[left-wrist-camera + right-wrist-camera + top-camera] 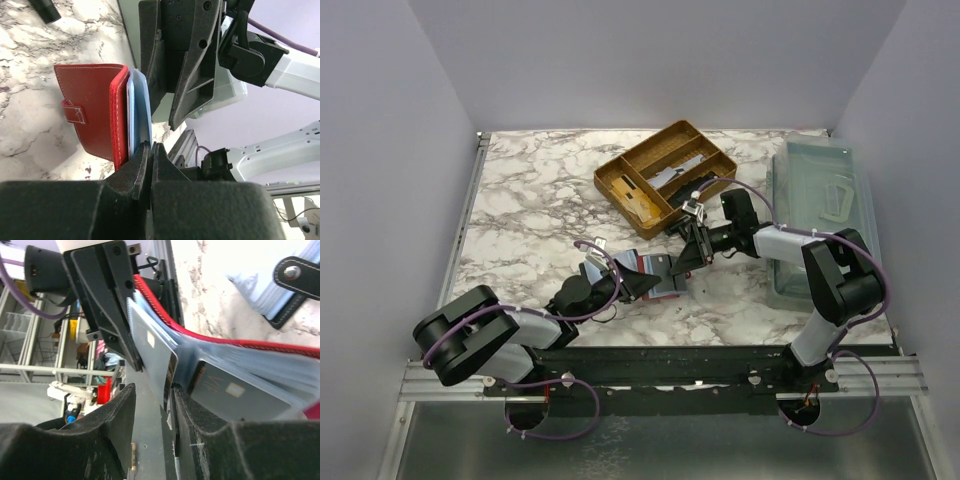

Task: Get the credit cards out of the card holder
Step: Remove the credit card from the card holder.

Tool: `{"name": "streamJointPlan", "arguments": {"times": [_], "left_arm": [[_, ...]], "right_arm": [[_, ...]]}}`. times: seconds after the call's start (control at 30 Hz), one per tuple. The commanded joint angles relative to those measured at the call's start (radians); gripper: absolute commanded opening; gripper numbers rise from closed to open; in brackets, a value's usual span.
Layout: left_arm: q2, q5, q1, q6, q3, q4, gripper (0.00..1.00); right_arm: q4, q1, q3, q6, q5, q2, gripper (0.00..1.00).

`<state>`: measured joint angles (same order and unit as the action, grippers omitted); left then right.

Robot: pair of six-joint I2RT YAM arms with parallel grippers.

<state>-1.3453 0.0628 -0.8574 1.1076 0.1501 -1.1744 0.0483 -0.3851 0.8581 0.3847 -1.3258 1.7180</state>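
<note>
The extraction step is in hand. The left pincer (148,150) is pressed together on the lower edge of the red card holder (90,112), holding it with the sleeves facing up, well above the marbled bench (30,65), in the middle between the two arms. The right pincer (152,395) is spread, its fingers standing either side of the near edge of one pale grey-blue credit card (150,345) without visibly pressing it. That card juts from the clear sleeves (141,110); its long axis appears to run away from the holder towards the right arm, free end pointing into the right pincer's gap. A second card (235,390) sits deeper in a sleeve. Next, I judge, the right pincer must close on the jutting card and draw it straight along that axis while the left restrains the holder.
</note>
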Motion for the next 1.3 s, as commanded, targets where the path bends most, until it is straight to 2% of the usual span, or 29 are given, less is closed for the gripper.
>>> {"name": "streamJointPlan", "arguments": {"times": [0.0, 0.17, 0.37, 0.83, 1.1, 1.17, 1.27], "left_arm": [[-0.049, 0.045, 0.003, 0.034, 0.021, -0.195, 0.00], [-0.088, 0.054, 0.002, 0.035, 0.034, -0.226, 0.00], [-0.082, 0.045, 0.002, 0.031, 0.024, -0.223, 0.00], [0.110, 0.046, 0.061, 0.038, -0.045, -0.145, 0.00], [0.136, 0.064, 0.068, 0.038, -0.056, -0.143, 0.03], [0.128, 0.065, 0.067, 0.041, -0.054, -0.144, 0.00], [0.131, 0.050, 0.071, 0.041, -0.065, -0.144, 0.00]], "right_arm": [[0.120, 0.000, -0.024, 0.082, -0.128, -0.035, 0.38], [0.175, 0.000, -0.038, 0.131, -0.141, -0.040, 0.27], [0.176, 0.009, -0.036, 0.137, -0.134, -0.034, 0.01], [0.177, 0.057, -0.045, 0.122, -0.141, -0.044, 0.00], [0.180, 0.064, -0.049, 0.124, -0.142, -0.047, 0.00], [0.182, 0.065, -0.048, 0.120, -0.141, -0.045, 0.00], [0.116, 0.072, -0.029, 0.042, -0.113, -0.048, 0.00]]}}
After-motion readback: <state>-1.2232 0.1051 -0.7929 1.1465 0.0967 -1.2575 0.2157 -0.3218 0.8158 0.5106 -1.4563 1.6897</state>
